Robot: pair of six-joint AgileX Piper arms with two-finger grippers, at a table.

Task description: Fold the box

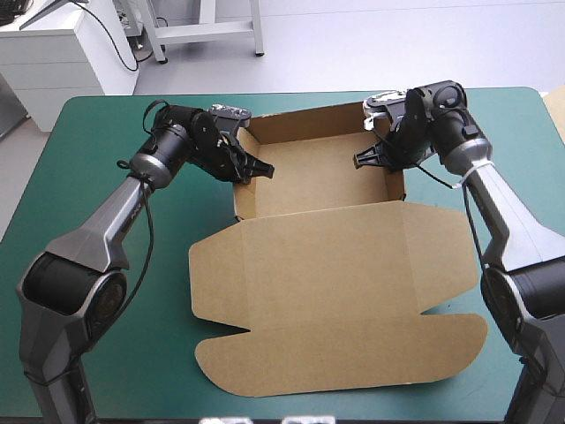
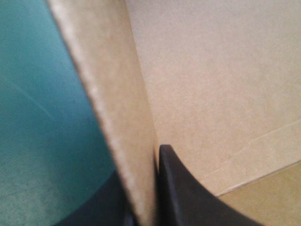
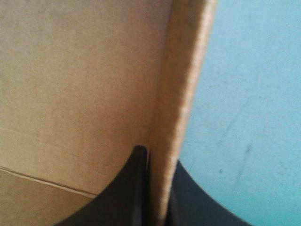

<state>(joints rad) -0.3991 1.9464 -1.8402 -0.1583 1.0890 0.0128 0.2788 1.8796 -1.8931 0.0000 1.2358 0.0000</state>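
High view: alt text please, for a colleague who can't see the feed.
A brown box lies on the teal-green table as an open tray with its lid flat toward the near edge. The left pincer grips the tray's left wall, the right pincer its right wall.

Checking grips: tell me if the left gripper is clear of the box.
No, the left gripper is shut on a side wall of the box.
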